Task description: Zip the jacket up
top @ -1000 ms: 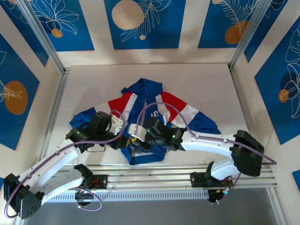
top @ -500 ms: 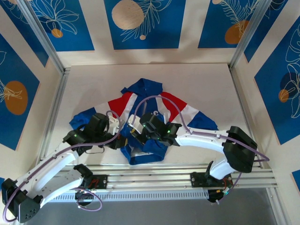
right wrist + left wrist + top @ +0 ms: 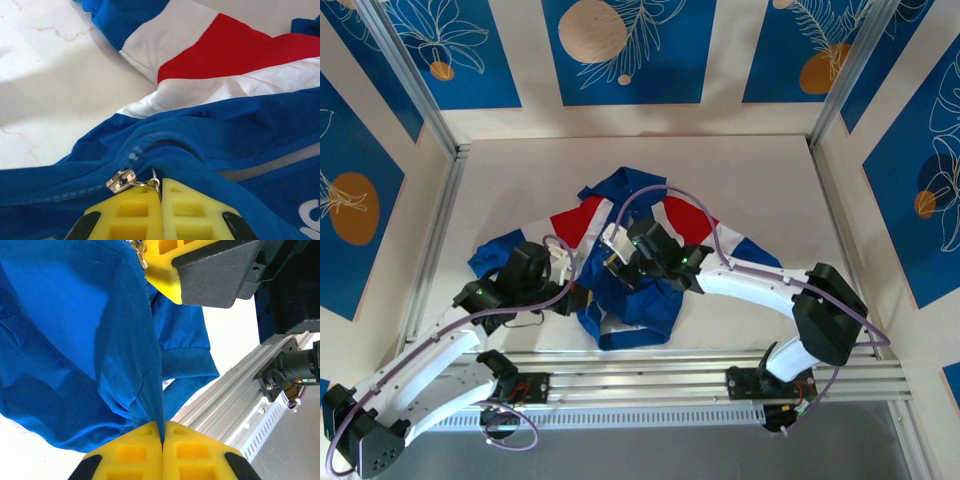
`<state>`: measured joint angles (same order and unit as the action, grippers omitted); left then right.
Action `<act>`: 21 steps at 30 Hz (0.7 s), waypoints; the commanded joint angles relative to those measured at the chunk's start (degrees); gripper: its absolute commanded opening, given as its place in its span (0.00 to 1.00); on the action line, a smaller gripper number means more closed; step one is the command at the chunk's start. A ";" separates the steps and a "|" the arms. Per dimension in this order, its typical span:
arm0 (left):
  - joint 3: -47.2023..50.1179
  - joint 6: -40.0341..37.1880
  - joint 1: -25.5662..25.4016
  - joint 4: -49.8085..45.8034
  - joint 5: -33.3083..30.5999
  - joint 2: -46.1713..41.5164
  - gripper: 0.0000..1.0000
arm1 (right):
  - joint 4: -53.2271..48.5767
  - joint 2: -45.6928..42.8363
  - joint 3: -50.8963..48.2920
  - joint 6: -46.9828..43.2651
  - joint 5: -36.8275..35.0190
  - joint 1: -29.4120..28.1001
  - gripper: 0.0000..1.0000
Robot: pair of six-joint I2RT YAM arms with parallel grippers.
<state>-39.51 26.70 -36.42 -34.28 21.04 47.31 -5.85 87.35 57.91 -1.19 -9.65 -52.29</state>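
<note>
The blue jacket (image 3: 632, 187), with red and white panels, lies spread on the white table. My left gripper (image 3: 578, 298) is shut on the jacket's blue bottom hem (image 3: 145, 390), and the cloth runs taut from its yellow fingertips (image 3: 135, 452). My right gripper (image 3: 613, 250) is over the jacket's front, partway up. In the right wrist view its jaws (image 3: 161, 189) are pressed together on the metal pull ring of the zipper slider (image 3: 120, 181). Closed zipper teeth trail to the left of the slider. The right gripper's yellow finger (image 3: 162, 267) shows at the top of the left wrist view.
An aluminium rail (image 3: 700, 365) runs along the near table edge, just below the jacket's hem, and appears again as the rail (image 3: 235, 400) in the left wrist view. Metal frame posts (image 3: 430, 110) and patterned walls enclose the table on three sides.
My right gripper has travelled away from the near edge up the jacket's front, drawing the zipper slider with it. The left gripper has stayed holding the hem.
</note>
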 commanded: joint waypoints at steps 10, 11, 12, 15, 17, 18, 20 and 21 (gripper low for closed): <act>1.10 0.88 0.04 -7.19 1.91 -1.42 0.00 | -2.58 4.50 8.09 -1.98 -4.78 9.51 0.00; 1.10 0.94 0.04 -7.29 1.83 -1.43 0.00 | -2.78 4.76 8.54 -2.12 -4.74 9.78 0.00; 0.97 0.90 0.04 -7.35 1.73 -1.52 0.00 | -3.00 5.24 9.24 -2.31 -4.54 10.29 0.00; 1.01 0.99 0.05 -7.53 1.53 -1.61 0.00 | -3.36 6.32 10.86 -2.98 -4.29 11.61 0.00; 0.93 1.08 0.05 -7.68 1.29 -1.76 0.00 | -3.62 7.03 11.98 -3.37 -3.99 12.52 0.00; 0.86 1.16 0.05 -7.85 0.99 -1.83 0.00 | -3.82 7.45 12.66 -3.51 -3.81 13.09 0.00; 0.75 1.34 0.11 -8.32 0.50 -2.11 0.00 | -3.91 8.12 13.64 -3.86 -3.48 14.04 0.00; 0.75 1.42 0.12 -8.34 0.49 -2.22 0.00 | -4.00 8.52 14.17 -3.96 -3.27 14.58 0.00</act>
<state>-39.24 27.22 -36.38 -34.17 19.27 46.52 -12.36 94.74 68.88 -4.54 -6.96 -41.71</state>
